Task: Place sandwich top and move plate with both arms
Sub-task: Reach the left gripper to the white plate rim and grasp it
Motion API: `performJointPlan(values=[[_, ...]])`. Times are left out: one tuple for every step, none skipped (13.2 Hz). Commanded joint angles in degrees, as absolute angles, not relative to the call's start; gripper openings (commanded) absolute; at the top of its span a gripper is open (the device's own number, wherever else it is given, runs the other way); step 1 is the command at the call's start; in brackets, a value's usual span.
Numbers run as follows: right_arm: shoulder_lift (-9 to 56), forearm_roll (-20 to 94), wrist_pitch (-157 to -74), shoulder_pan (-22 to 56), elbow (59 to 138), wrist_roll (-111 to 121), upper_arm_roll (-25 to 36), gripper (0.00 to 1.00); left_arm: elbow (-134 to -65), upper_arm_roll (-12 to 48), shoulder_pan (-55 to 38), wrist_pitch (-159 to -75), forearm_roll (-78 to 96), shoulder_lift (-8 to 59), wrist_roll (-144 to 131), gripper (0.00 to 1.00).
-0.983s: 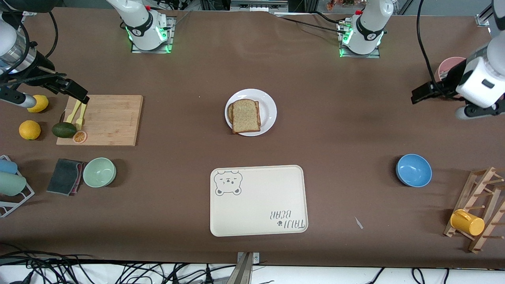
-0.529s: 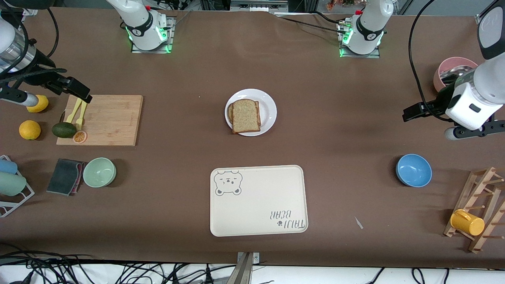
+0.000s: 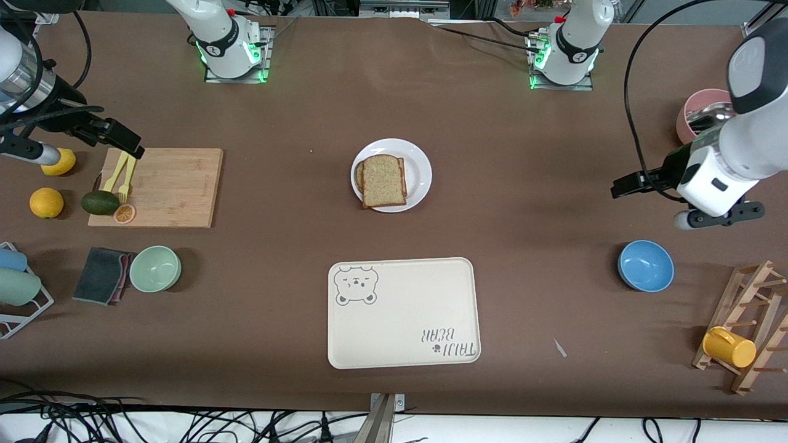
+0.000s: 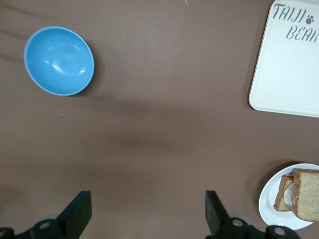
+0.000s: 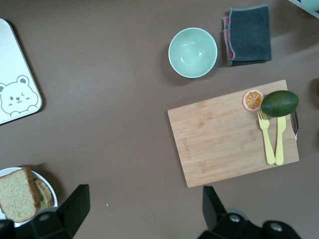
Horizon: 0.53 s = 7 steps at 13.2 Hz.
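Observation:
The round white plate (image 3: 420, 175) sits mid-table, between the two arm bases and the tray. On it the sandwich top (image 3: 383, 180), a speckled tan bread slice, lies over another slice whose edge peeks out. My left gripper (image 3: 622, 187) hangs open and empty over bare table toward the left arm's end, well apart from the plate (image 4: 271, 204) and the sandwich top (image 4: 306, 194). My right gripper (image 3: 126, 146) hangs open and empty over a corner of the cutting board. In the right wrist view, the sandwich top (image 5: 17, 194) and the plate (image 5: 53, 197) show at the edge.
A cream bear tray (image 3: 403, 312) lies nearer the front camera than the plate. A blue bowl (image 3: 645, 265), a wooden rack with a yellow cup (image 3: 729, 346) and a pink bowl (image 3: 695, 114) are at the left arm's end. The cutting board (image 3: 166, 186), yellow fork and knife, avocado (image 3: 100, 202), green bowl (image 3: 155, 269) and grey cloth (image 3: 101, 275) are at the right arm's end.
My left gripper has swung away from the pink bowl toward the middle of the table, staying open. The right gripper has barely shifted. Plate and bread have not moved.

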<state>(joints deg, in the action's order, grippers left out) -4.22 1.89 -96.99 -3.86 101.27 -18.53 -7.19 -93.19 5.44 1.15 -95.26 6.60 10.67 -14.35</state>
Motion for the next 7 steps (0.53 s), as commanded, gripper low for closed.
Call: performJointPlan(values=[[-3.7, 2.0, -95.6, -4.7, 99.8, -15.5, -7.5, 1.00, -103.3, 7.1, 1.8, -100.3, 9.8, 7.7, -13.7, 1.00], [-3.6, 2.0, -95.5, -4.7, 99.8, -14.8, -7.5, 1.00, -106.7, 7.1, 1.8, -102.0, 11.3, 6.8, -11.5, 1.00], [-3.3, 2.0, -95.4, -4.7, 99.9, -13.8, -7.6, 1.00, -109.2, 7.1, 1.9, -102.9, 15.4, 6.4, -9.8, 1.00], [-3.3, 2.0, -94.6, -4.7, 99.8, -12.8, -7.5, 1.00, -110.8, 7.0, 2.2, -103.3, 19.8, 6.4, -8.4, 1.00], [-3.5, 2.0, -92.7, -4.7, 99.8, -11.9, -7.5, 1.00, -112.0, 7.0, 2.4, -104.2, 21.2, 6.5, -7.0, 1.00], [-3.7, 2.0, -91.8, -4.7, 99.8, -11.4, -7.5, 1.00, -112.9, 7.1, 2.4, -105.5, 21.8, 6.6, -5.4, 1.00], [-3.8, 2.0, -91.8, -4.7, 100.0, -11.4, -7.6, 1.00, -115.1, 7.1, 2.3, -108.0, 23.1, 6.7, -3.4, 1.00]])
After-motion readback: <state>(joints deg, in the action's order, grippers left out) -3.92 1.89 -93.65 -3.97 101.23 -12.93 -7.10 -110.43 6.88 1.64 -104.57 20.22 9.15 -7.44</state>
